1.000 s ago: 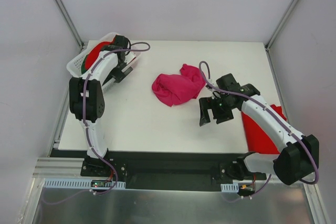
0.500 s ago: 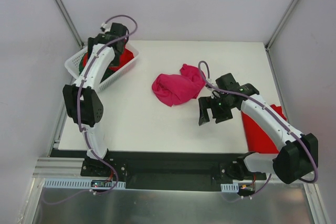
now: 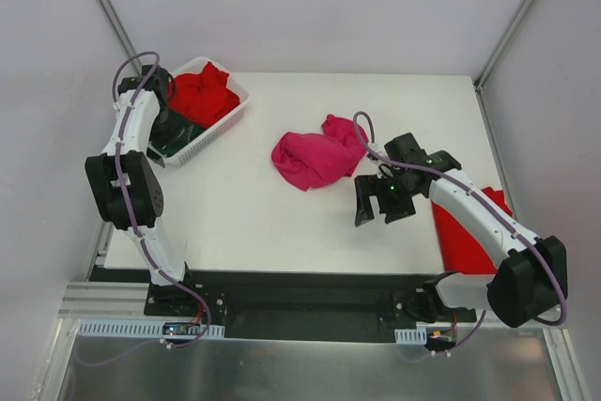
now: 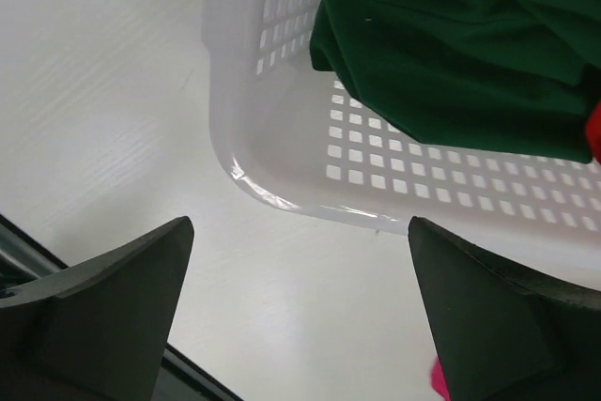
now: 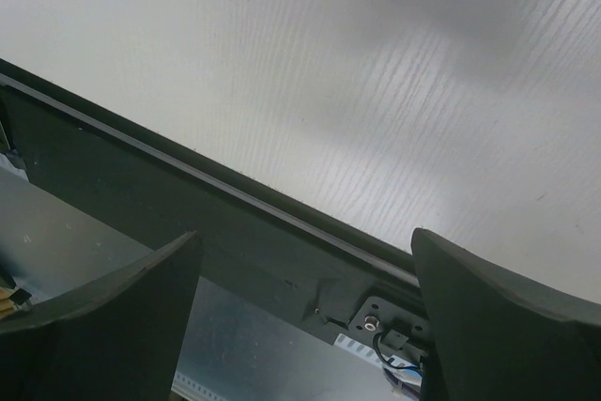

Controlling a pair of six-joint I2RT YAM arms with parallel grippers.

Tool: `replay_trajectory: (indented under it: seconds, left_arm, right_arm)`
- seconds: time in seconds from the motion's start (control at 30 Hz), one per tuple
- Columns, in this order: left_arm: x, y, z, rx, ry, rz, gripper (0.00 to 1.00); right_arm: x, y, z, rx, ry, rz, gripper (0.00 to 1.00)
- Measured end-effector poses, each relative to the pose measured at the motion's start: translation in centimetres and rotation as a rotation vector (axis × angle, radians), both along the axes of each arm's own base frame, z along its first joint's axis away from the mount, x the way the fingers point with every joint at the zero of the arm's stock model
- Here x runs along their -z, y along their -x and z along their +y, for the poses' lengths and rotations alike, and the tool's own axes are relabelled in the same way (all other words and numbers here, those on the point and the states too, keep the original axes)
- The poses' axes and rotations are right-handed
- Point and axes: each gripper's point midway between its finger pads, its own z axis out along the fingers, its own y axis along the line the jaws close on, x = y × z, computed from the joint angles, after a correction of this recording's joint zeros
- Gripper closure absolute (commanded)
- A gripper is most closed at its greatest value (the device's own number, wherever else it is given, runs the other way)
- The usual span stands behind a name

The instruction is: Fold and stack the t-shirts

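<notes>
A magenta-pink t-shirt (image 3: 317,155) lies crumpled in the middle of the table. A bright red t-shirt (image 3: 200,93) and a dark green t-shirt (image 4: 460,44) sit bunched in the white lattice basket (image 3: 228,119) at the back left. Another red t-shirt (image 3: 470,237) lies flat at the right edge, partly under the right arm. My left gripper (image 4: 299,312) is open and empty over bare table by the basket's corner. My right gripper (image 3: 378,204) hangs open and empty just right of the magenta shirt, tilted toward the table's front edge (image 5: 235,199).
The basket's white corner (image 4: 310,152) fills the upper right of the left wrist view. The left arm (image 3: 130,129) reaches up along the table's left edge. Enclosure walls and metal posts (image 3: 113,16) stand close behind and beside the table.
The left arm has swung off the basket to its left side, uncovering the red and green shirts inside. The right arm and the magenta shirt have stayed put.
</notes>
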Motion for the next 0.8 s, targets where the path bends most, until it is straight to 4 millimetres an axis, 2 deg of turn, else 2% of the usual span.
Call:
replay_trajectory:
  seconds: [0.2,0.37,0.57,0.67,0.8]
  left_arm:
    - [-1.3,-1.8,-0.2,-0.132,0.097,-0.101,0.01]
    - [-2.2,-1.6,0.5,-0.206,0.102,-0.137,0.01]
    - [-3.1,0.0,2.7,-0.274,0.091,-0.159,0.01]
    - [-2.6,1.2,3.6,-0.283,0.063,-0.136,0.01]
    - [-0.9,3.1,3.7,-0.271,0.055,-0.068,0.01]
  right_arm:
    - [0.1,0.1,0.0,0.000,0.001,0.002,0.04]
    - [0.2,0.2,-0.1,0.000,0.002,0.006,0.04]
    - [0.5,0.5,-0.1,-0.002,0.002,0.021,0.04]
    - [0.5,0.5,-0.1,-0.004,-0.001,0.023,0.04]
    - [0.5,0.6,0.0,-0.005,-0.004,0.025,0.04]
